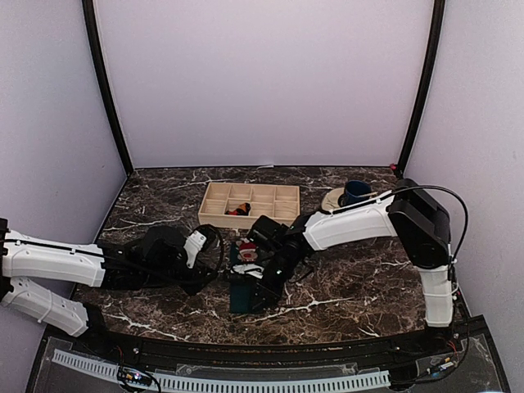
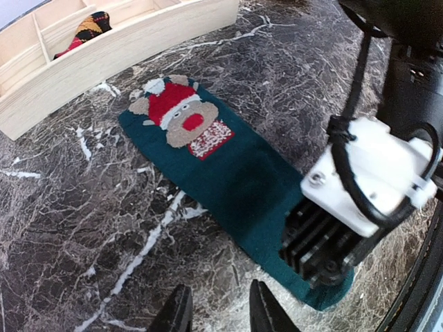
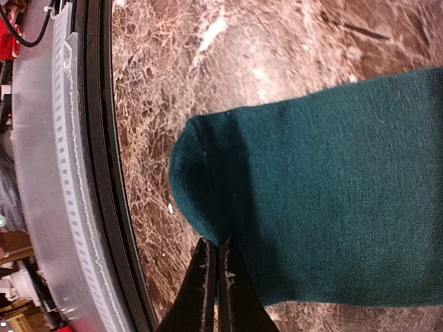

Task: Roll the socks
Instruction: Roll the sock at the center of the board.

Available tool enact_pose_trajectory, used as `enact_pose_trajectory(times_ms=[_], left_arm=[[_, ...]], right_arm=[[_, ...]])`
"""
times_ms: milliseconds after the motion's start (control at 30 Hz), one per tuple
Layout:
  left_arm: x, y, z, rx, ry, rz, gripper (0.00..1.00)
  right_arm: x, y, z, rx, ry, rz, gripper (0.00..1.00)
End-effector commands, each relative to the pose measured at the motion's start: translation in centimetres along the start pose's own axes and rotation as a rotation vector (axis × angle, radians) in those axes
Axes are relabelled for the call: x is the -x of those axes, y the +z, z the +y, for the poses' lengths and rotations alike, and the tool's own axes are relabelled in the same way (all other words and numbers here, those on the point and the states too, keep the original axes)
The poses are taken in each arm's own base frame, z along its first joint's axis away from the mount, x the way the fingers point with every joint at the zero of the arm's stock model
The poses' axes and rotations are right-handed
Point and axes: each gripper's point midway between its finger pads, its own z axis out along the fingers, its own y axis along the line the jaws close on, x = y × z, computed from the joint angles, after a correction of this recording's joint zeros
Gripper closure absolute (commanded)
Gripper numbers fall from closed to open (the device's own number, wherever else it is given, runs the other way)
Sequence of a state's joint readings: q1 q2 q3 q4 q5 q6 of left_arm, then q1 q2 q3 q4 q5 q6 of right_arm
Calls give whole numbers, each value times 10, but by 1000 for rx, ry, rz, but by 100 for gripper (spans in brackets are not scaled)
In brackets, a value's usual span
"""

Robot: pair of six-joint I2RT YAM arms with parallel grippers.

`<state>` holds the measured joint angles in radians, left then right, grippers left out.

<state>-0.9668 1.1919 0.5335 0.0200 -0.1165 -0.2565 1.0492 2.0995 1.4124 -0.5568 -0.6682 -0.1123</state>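
Right gripper (image 3: 217, 245) pressed shut at the toe edge of the teal sock (image 3: 332, 187), which lies flat on the worktop (image 3: 277, 41), long axis running away toward the wooden tray (image 1: 214, 219); left gripper (image 2: 220, 312) half-open, empty, just alongside, right arm nearer.

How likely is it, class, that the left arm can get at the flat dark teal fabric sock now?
Probably yes: the open left gripper hovers beside the bare middle of the dark teal fabric sock; the shut right gripper covers only its toe.
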Motion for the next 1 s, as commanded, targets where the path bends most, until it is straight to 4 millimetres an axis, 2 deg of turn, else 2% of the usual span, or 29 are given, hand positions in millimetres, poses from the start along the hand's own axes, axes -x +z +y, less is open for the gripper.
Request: enact_pose_trajectory(times_ms=[0,300,567,733,967], left_arm=[[-2,-5,-8,17,36,0,69],[-10,-10,-50,-20,221,5,69],[-26,3,-88,-54,443,75,69],[-38,14,-89,-10,500,130,69],[-40,17,-77,54,494,123,61]], right_arm=[[8,-7,2,99,83,-28,100],[20,-9,-8,182,182,-77,100],[24,-5,-16,187,212,-57,100],[25,-6,-16,192,214,-57,100],[22,-7,-16,190,214,-45,100]])
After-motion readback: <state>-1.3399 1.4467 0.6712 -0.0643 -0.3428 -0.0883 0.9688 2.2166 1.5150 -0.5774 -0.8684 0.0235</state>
